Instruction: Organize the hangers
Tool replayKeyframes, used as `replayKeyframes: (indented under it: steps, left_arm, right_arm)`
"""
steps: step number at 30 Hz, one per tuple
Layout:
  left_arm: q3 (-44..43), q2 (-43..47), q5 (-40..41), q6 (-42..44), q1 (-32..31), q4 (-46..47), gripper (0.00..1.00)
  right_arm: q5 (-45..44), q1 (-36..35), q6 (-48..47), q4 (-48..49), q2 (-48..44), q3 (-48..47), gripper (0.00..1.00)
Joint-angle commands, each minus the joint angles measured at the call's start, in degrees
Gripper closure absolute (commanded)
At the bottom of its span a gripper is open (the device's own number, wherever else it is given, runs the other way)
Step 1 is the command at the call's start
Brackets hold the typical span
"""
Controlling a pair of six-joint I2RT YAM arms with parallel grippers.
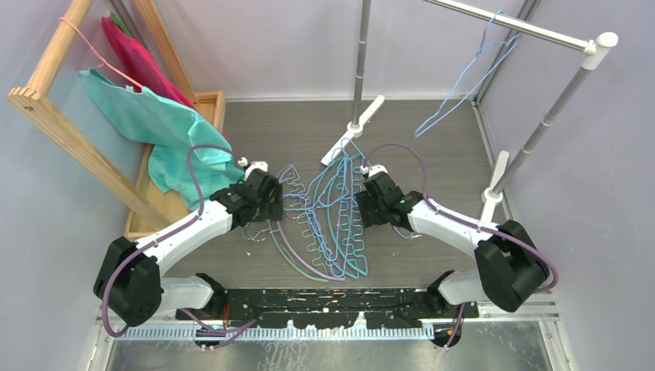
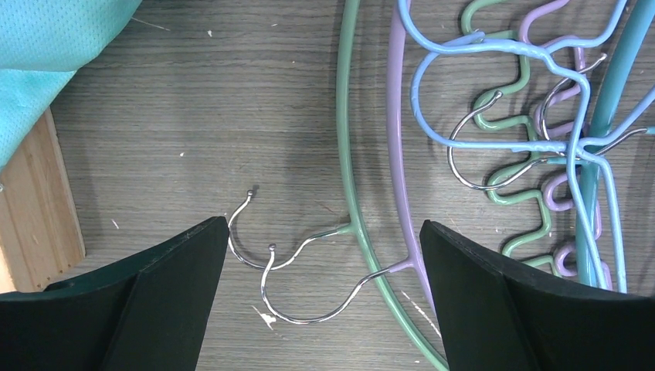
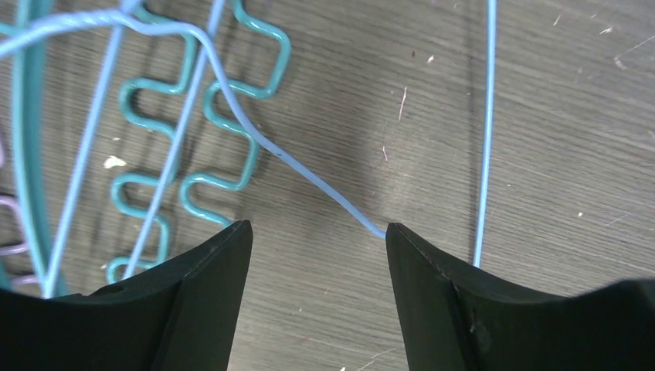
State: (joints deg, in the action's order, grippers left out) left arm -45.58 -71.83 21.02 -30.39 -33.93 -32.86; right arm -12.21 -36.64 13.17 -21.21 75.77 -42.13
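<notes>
right hand (image 3: 317,232) is spread wide and grips nothing; a thin light-blue wire (image 3: 309,174) runs down to the inner edge of one finger, touching it but not pinched. left hand (image 2: 324,228) is released too, low over the tabletop (image 2: 193,116), with two metal hooks (image 2: 263,267) lying between its fingers. those hooks belong to a green hanger (image 2: 344,116) and a lilac hanger (image 2: 396,139). between the two hands lies the pile of hangers (image 1: 332,220), tangled flat on the tabletop. one blue wire hanger (image 1: 467,77) hangs on the silver rail (image 1: 533,29) at the far right. i judge this is the picking step, early on, with most of the pile not yet hung. next i'd want one hand to close on a single hook or wire and lift it free without dragging its neighbours, since they look interlaced. no brand, label or writing i can read anywhere.
</notes>
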Motion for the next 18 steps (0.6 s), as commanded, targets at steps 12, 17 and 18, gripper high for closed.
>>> replayKeyframes:
  steps: [12,17,18]
  left_arm:
    - [1.8,2.0,1.2,-0.7,0.4,1.5,0.02]
    - [2.5,3.1,1.7,-0.7,0.4,1.0,0.02]
    - [2.6,3.2,1.9,-0.7,0.4,0.9,0.02]
  right_arm:
    - [2.3,2.1,-1.7,3.3,11.0,-2.5,0.33]
    - [4.0,2.1,-2.1,3.3,11.5,-2.6,0.59]
    - [4.3,2.1,-2.0,3.3,11.0,-2.3,0.65]
